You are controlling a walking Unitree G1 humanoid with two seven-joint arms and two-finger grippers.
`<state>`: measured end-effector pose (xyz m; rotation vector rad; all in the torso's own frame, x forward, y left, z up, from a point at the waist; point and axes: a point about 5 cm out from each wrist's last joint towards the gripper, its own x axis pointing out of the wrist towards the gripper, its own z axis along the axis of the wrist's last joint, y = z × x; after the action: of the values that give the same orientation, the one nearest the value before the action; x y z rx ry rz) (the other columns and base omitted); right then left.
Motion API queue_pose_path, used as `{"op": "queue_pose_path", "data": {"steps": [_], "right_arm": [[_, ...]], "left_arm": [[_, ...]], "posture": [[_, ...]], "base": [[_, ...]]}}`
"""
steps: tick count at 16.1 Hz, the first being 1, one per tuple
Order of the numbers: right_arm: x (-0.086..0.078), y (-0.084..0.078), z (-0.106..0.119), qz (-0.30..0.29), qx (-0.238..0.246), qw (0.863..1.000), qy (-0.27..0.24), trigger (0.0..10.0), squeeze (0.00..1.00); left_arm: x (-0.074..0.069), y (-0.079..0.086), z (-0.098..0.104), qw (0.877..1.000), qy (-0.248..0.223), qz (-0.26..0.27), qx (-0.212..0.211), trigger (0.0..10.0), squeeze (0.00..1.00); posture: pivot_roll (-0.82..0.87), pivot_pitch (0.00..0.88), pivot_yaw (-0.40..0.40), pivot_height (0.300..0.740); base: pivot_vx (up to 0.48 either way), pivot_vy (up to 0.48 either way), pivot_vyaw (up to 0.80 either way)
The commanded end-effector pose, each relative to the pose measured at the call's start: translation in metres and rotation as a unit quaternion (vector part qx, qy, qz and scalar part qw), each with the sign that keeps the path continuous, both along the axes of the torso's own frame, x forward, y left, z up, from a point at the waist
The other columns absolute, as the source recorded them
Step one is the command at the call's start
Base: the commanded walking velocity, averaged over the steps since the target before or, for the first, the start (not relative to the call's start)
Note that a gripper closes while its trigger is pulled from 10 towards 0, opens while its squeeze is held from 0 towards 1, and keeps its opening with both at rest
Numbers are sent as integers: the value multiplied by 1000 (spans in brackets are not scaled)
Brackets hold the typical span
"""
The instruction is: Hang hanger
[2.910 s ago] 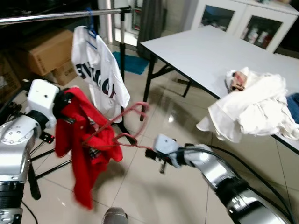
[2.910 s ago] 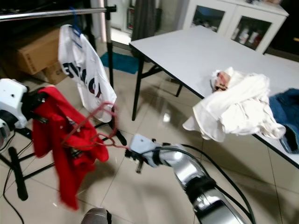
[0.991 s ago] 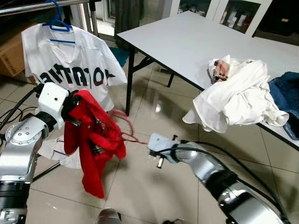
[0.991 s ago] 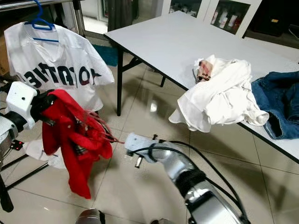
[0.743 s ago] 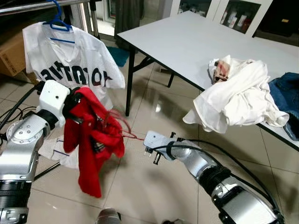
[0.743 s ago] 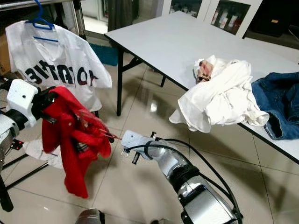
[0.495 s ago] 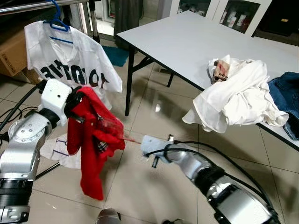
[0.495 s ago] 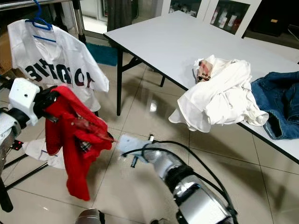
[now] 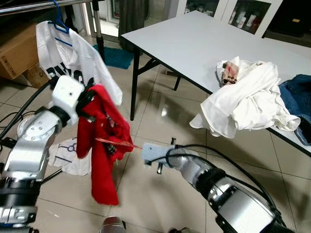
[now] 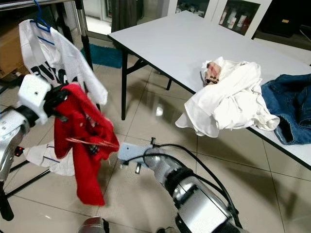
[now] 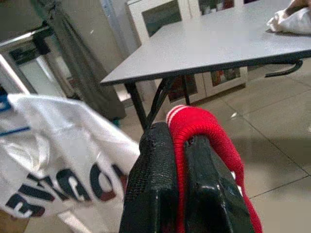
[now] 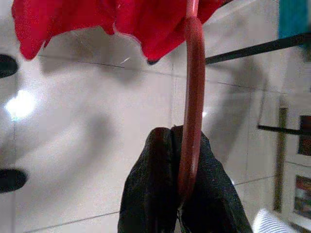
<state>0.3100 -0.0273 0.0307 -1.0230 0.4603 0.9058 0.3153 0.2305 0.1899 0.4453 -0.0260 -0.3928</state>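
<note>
Shirt [image 9: 102,145] lifted nearer the rail [image 9: 43,6], hanger [image 12: 192,92] swung flat.

Left gripper [image 11: 176,145] clamped on a red fold, now higher and closer to the white jersey [image 9: 73,58] than half a second back. Right gripper [image 12: 181,194] pinched shut on the red hanger, now lying level between the two arms, far end in plain view in front of the cloth. Not hung yet; probably threading first, then a lift to the rail, well above.

bright indoor light, glare on glossy floor [image 9: 163,112], slight motion blur
</note>
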Motion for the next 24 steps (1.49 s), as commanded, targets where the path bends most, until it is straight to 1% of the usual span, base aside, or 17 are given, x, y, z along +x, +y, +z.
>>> {"op": "queue_pose_path", "data": {"steps": [1,2,4,5,7,8,9,10,11,13,14,15,16,19,20,22,24], "right_arm": [[4,-4,2,-13,-7,1000,-3,10000,0],[6,-2,5,-20,-8,1000,-7,10000,0],[9,1,8,-45,-20,999,-22,10000,0],[9,1,7,-62,-25,998,-21,10000,0],[7,-2,3,-98,-23,995,4,10000,0],[7,-4,2,-105,-25,994,7,10000,0],[5,-11,-3,-126,-33,991,28,10000,0],[3,-15,-7,-139,-39,989,42,10000,0],[2,-17,-8,-144,-41,987,48,10000,0],[-1,-18,-10,-161,-39,982,86,10000,0],[-2,-17,-10,-160,-34,981,107,10000,0],[-3,-21,-12,-162,-42,979,119,10000,0],[-4,-23,-13,-161,-49,978,127,10000,0],[-4,-24,-13,-139,-73,980,120,10000,0],[-3,-23,-11,-122,-85,982,119,10000,0],[-1,-20,-9,-91,-108,985,95,10000,0],[-1,-17,-8,-79,-112,986,92,10000,0]], "left_arm": [[2,-10,13,999,-27,-21,10,10000,0],[2,-13,12,999,-26,-26,15,10000,0],[4,-24,13,998,-31,-40,26,10000,0],[5,-30,14,997,-33,-50,43,10000,0],[5,-36,13,995,-37,-62,73,10000,0],[4,-37,13,994,-37,-64,78,10000,0],[2,-36,14,992,-34,-70,100,10000,0],[0,-34,13,990,-29,-73,120,10000,0],[0,-33,11,988,-25,-74,130,10000,0],[-3,-24,4,985,-6,-71,155,10000,0],[-5,-19,2,986,-1,-64,155,10000,0],[-7,-16,3,986,-2,-58,153,10000,0],[-8,-17,5,987,-7,-58,151,10000,0],[-6,-20,13,987,-28,-58,144,10000,0],[-4,-25,17,987,-42,-62,142,10000,0],[-1,-32,25,985,-62,-71,142,10000,0],[3,-37,35,983,-77,-83,146,10000,0]], "posture": [[169,64,-84,740],[168,67,-83,740],[170,69,-83,740],[170,69,-83,740],[171,68,-87,740],[171,68,-87,740],[171,68,-86,740],[171,68,-86,740],[173,69,-85,740],[174,69,-86,740],[174,69,-86,740],[171,70,-90,740],[172,68,-94,740],[170,66,-96,740],[166,62,-96,740],[163,58,-93,740],[162,54,-85,740]], "base": [[0,0,0],[0,0,0],[0,0,0],[0,0,0],[0,0,0],[0,0,0],[0,0,0],[0,0,0],[0,0,0],[0,0,0],[0,0,0],[0,0,0],[0,0,0],[0,0,0],[0,0,0],[0,0,0],[0,0,0]]}}
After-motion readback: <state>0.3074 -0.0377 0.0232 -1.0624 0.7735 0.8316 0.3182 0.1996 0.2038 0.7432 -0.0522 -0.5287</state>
